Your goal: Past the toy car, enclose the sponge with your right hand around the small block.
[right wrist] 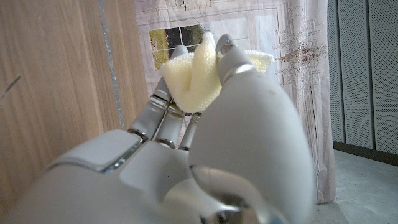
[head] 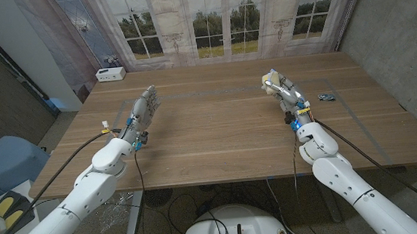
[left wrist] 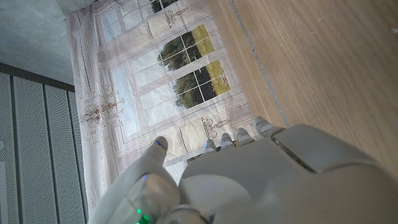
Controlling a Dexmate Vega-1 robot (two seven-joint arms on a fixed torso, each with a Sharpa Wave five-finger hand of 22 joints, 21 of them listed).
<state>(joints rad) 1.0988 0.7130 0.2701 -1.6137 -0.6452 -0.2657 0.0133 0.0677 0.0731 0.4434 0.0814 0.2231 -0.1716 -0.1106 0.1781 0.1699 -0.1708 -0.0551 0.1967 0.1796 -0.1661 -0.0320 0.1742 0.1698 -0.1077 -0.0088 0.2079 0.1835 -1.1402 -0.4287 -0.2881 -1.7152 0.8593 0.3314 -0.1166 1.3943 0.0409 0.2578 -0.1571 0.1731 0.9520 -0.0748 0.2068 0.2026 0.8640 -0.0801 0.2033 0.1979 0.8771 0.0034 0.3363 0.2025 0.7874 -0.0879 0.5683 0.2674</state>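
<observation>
One step looks done — the right hand point(head: 280, 88) has its fingers closed round the pale yellow folded sponge point(right wrist: 198, 73), lifted off the wooden table point(head: 217, 131). Small blue toy car point(head: 327, 97) sits just beside it. Left hand point(head: 142, 109) idle, fingers apart, holding nothing. No block visible — placement left.

left hand point(left wrist: 249, 180) | fingers point(left wrist: 238, 138) straight, holding nothing | wooden table point(left wrist: 323, 56) | curtained window point(left wrist: 180, 81) beyond

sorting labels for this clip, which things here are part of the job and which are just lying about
Part of the job:
- sponge, pale yellow, folded and held in the right robot hand
- toy car, on the table beside that hand

Just lying about:
- white box at the table's far left corner
- left robot hand, holding nothing
</observation>
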